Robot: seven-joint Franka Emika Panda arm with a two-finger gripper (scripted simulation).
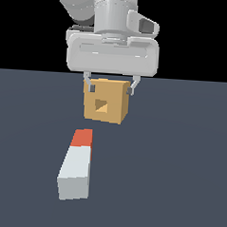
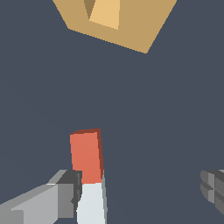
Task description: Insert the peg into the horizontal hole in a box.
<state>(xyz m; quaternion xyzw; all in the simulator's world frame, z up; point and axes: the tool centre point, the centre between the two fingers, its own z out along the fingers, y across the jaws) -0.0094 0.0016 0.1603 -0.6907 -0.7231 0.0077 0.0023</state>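
The peg [image 1: 77, 163] lies flat on the dark floor, its orange-red end pointing toward the box [image 1: 110, 111] and its pale end nearer the exterior camera. The tan box stands behind it, with the dark square hole [image 1: 101, 104] in the face that shows. My gripper [image 1: 112, 87] hangs open and empty, high above the floor. In the wrist view the peg [image 2: 87, 162] lies close beside one finger [image 2: 43, 203], off the middle of the gripper [image 2: 140, 197], with the other finger [image 2: 213, 188] far from it. The box [image 2: 140, 26] and hole [image 2: 103, 11] lie beyond.
A flat dark grey-blue floor [image 1: 177, 186] spreads all around the peg and box. Nothing else stands on it.
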